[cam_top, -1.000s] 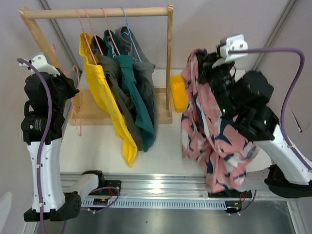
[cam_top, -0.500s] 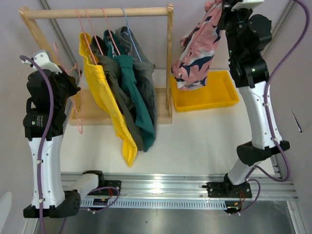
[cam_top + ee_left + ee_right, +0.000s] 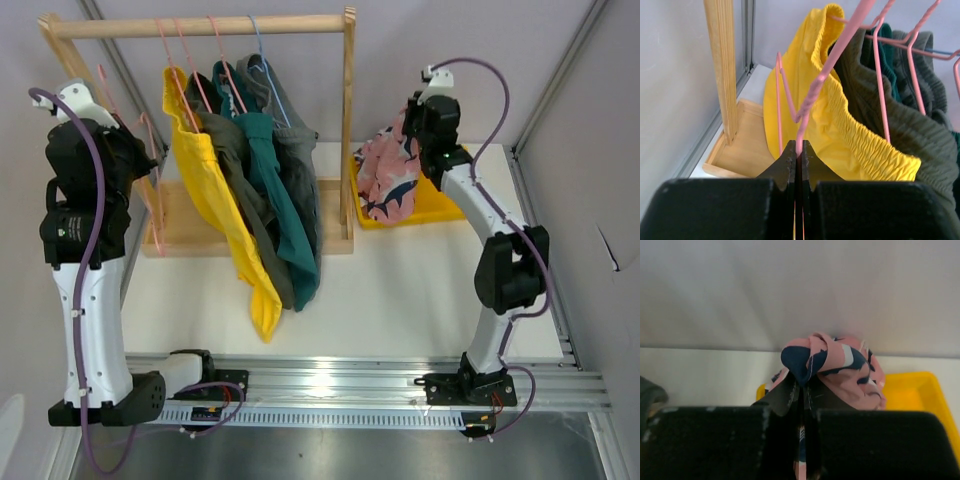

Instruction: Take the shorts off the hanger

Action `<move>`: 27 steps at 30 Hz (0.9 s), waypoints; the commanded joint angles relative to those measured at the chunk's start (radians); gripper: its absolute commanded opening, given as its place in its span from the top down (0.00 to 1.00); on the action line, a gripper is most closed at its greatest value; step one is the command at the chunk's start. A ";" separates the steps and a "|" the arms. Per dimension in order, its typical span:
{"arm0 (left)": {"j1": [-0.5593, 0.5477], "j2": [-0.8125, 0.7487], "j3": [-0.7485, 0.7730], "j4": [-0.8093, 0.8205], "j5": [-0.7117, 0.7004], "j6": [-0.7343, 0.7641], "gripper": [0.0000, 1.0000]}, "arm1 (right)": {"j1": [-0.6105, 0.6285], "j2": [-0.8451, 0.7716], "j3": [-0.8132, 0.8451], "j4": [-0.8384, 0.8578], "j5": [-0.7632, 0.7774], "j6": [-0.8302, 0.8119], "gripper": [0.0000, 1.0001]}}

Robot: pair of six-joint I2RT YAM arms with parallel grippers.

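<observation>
My right gripper (image 3: 413, 140) is shut on the pink navy-and-white patterned shorts (image 3: 387, 180), which hang bunched over the left end of the yellow tray (image 3: 445, 207). The right wrist view shows the cloth (image 3: 840, 362) pinched in that gripper (image 3: 802, 386). My left gripper (image 3: 138, 150) is shut on a bare pink hanger (image 3: 152, 215) left of the rack; the left wrist view shows the wire (image 3: 815, 90) between its closed jaws (image 3: 799, 150). Yellow (image 3: 225, 215), olive green (image 3: 238, 170), teal (image 3: 280, 215) and grey (image 3: 300, 165) shorts hang on hangers from the wooden rail (image 3: 130, 27).
The wooden rack has a post (image 3: 347, 120) between the hanging shorts and the tray, and a flat wooden base (image 3: 190, 235). Grey walls stand close behind and at the right. A metal rail (image 3: 330, 385) runs along the near edge.
My right arm swung the pink shorts from the near right up and back, then lowered them over the yellow tray. My left gripper rose slightly with the bare hanger.
</observation>
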 commanded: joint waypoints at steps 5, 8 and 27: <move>-0.008 0.095 0.221 -0.039 -0.081 0.062 1.00 | -0.051 0.144 -0.126 0.145 -0.030 0.163 1.00; -0.008 0.158 0.330 -0.047 -0.077 0.076 1.00 | -0.082 0.101 -0.193 0.105 -0.137 0.249 0.18; 0.247 0.510 0.606 0.099 0.505 -0.001 1.00 | 0.293 -0.431 -1.089 0.474 -0.073 0.328 0.01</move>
